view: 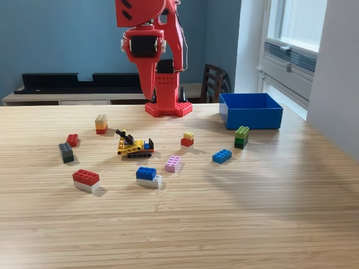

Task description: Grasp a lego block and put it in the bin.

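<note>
Blue walls and a bright window stand behind a wooden worktop [235,224] on which many lego blocks are scattered. At the far edge the red arm [162,61] stands on its base, folded upward. Its end effector [147,89] hangs down as a pointed red finger just above the base, and it holds nothing. I cannot tell if its jaws are apart or together, because from this side they look like one piece.

The bin [251,110] sits on the exterior view's right, near the base and a little in front of it, and it looks empty from here.

The blocks all lie in front of the end effector, toward the camera. The nearest seem to be the tan and orange block [101,124] and the yellow and red block [187,139], with a small yellow vehicle [133,145] between them. The blue block [222,156] lies with its long axis diagonal. I judge that no block is grasped yet, so the arm must first reach forward and down.
</note>
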Controlling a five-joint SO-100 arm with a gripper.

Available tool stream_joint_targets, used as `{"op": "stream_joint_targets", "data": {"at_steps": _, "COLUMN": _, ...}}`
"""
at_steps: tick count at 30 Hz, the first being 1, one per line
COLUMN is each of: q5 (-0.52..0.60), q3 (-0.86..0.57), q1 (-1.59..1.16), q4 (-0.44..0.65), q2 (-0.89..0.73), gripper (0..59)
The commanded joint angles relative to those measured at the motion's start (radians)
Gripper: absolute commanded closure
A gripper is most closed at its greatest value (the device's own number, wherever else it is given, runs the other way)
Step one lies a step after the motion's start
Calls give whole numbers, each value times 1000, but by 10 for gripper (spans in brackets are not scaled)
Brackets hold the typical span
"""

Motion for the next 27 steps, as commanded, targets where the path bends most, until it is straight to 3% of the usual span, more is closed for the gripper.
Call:
{"op": "stream_joint_targets", "data": {"at_steps": 1, "q5": 34, "q3": -14, "q1": 18, "q4": 8, "q2": 91, "gripper": 564}}
{"op": "stream_joint_targets", "data": {"at_steps": 27, "q5": 83, "q3": 239, "q1": 342, "q4": 5, "q2": 100, "gripper": 561}}
